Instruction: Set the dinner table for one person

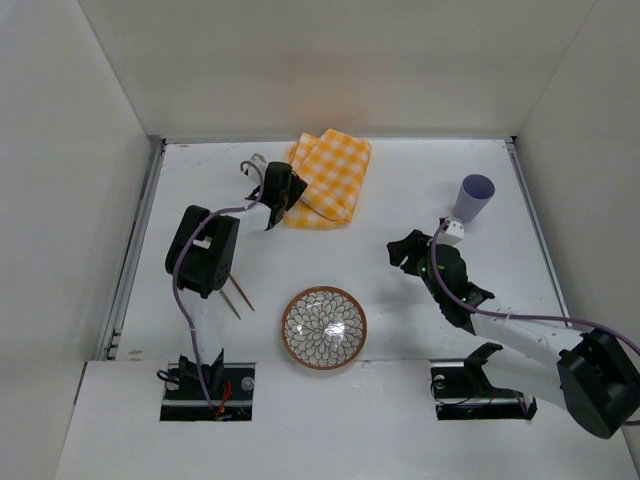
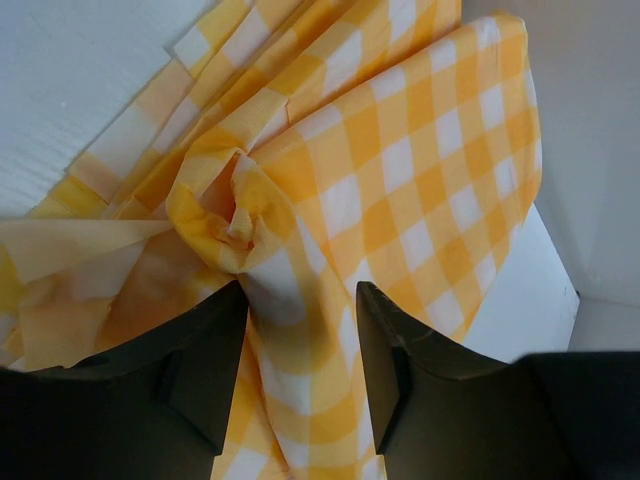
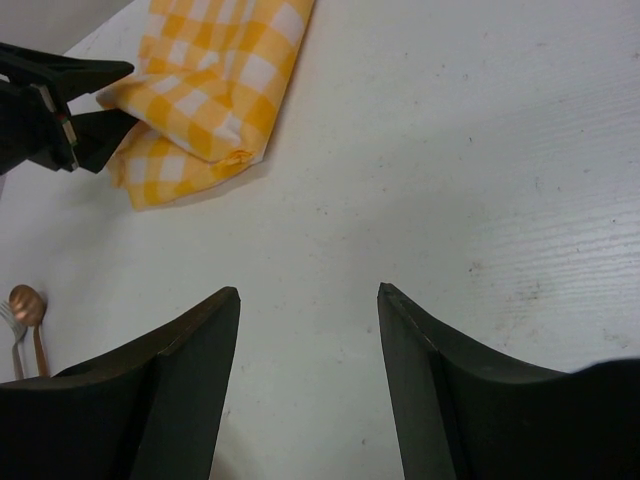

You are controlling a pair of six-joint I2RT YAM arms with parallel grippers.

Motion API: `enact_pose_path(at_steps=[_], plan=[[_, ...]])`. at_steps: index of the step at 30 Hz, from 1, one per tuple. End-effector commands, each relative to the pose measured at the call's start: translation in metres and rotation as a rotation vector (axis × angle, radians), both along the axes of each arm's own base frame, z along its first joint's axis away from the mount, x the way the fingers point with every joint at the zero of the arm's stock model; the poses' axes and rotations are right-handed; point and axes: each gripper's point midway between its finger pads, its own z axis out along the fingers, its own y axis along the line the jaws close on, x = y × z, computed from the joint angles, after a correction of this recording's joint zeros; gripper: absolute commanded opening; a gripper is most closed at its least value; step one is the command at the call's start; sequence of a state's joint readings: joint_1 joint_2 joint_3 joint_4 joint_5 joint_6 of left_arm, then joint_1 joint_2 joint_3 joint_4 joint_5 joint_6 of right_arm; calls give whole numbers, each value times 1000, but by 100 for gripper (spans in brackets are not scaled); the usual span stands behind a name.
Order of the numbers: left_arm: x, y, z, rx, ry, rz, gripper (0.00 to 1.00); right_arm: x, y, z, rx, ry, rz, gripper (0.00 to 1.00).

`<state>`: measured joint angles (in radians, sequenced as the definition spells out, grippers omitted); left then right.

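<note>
- The bowl (image 1: 323, 327) sits nearest us, midway along the near edge of the table (image 1: 420, 170), which spreads white under everything and is walled on three sides.
- Just left of the bowl lies the cutlery (image 1: 237, 296), under the left arm; neither gripper touches it.
- The right gripper (image 3: 308, 290) hovers over bare table right of the bowl, jaws well apart and holding nothing.
- Beyond it, the cup (image 1: 476, 197) is near the right wall.
- Farthest out, the left gripper (image 2: 300, 290) is at the left edge of the cloth (image 2: 400, 200), jaws apart astride a bunched fold and, as far as we can see, not clamped.
- We judge the cloth to be the step in hand. Next, the jaws must close firmly on that fold, then draw it toward the bowl without snagging the cutlery.
</note>
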<state>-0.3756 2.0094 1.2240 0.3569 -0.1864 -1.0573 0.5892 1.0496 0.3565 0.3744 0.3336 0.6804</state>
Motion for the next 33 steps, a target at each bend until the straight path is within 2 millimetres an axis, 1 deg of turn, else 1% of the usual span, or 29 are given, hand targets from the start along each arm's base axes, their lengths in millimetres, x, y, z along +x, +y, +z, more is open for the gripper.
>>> enact_pose_path(at_steps=[1,3,5,9,13,15,17,19,21,22,24,26,28,29,32,33], plan=[[16,-4,13,3,-25,10,43,6,4,17,29,-56,3,63],[19,-9,14,11,-32,-2,42,6,4,17,29,-54,5,63],[19,-12,10,33,-19,-16,44,6,3,17,29,-55,3,63],[11,-7,-5,66,25,-9,48,5,1,19,32,-60,0,64],[9,-1,-8,72,35,-3,48,4,2,21,35,-65,3,65],[12,-1,-7,70,30,0,44,5,2,19,33,-61,2,65],[16,-2,-6,66,25,2,37,5,2,19,32,-61,0,65],[20,-7,-1,52,15,-10,26,5,2,19,31,-60,0,65],[19,-20,12,44,-10,-40,15,6,2,17,28,-55,-1,65],[18,-26,20,40,-23,-53,12,6,3,16,29,-53,1,66],[13,-41,42,39,-61,-88,6,7,5,16,33,-48,3,68],[9,-54,65,30,-98,-113,3,9,6,14,36,-39,1,70],[3,-67,93,16,-140,-134,2,8,14,13,55,-31,15,73],[0,-74,107,14,-165,-144,2,8,21,13,67,-27,28,75],[-6,-85,138,9,-216,-148,1,6,44,18,103,-20,74,79],[-8,-88,145,7,-228,-151,1,5,51,19,114,-16,88,81]])
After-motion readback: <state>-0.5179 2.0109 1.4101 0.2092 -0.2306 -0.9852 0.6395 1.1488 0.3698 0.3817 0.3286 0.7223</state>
